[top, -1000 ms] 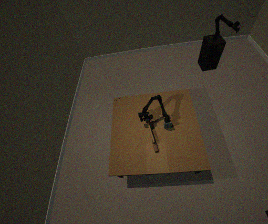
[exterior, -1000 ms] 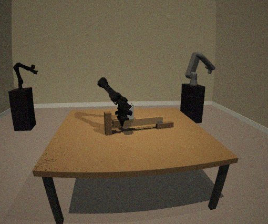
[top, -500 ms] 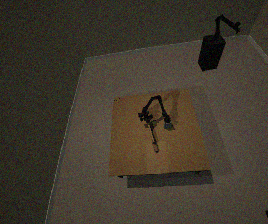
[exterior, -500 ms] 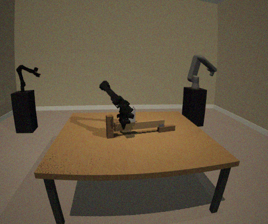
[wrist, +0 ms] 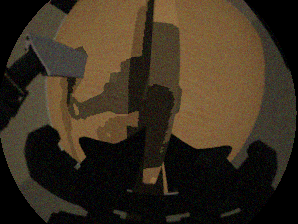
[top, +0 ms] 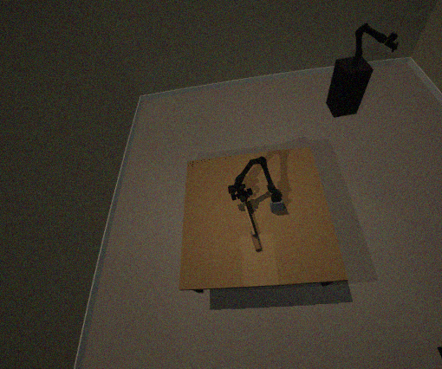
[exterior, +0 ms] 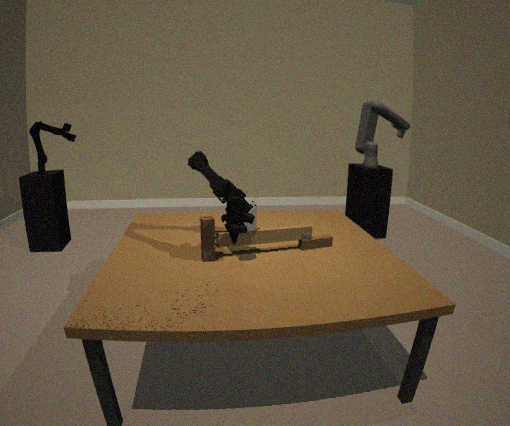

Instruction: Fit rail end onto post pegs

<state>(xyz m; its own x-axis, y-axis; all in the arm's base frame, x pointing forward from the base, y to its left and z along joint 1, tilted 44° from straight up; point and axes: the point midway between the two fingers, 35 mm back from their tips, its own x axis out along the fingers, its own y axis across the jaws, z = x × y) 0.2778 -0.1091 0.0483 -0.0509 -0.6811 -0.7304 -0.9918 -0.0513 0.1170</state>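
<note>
In the exterior view, the black two-fingered pincer (top: 244,197) (exterior: 234,239) (wrist: 153,129) is clamped on the long, flat wooden rail (top: 250,221) (exterior: 281,235) (wrist: 153,125), raised off the table, its near end just beside the upright brown wooden post (exterior: 207,239) at nine o'clock, its far end at the low wooden block (top: 256,242) (exterior: 321,242) at three.

The post (exterior: 207,239) stands up on the table (top: 217,260) (exterior: 271,290), at the left in the outside view. The long rail (exterior: 283,235) is to the right of it, up off the table. The rail's far end is at the low block (exterior: 317,243), at the right. The gripper (exterior: 234,241) is at the rail's near end, close to the post. Two more arms (exterior: 41,145) (exterior: 368,125) stand on boxes (exterior: 46,212) (exterior: 369,197) behind the table, one on each side.
</note>
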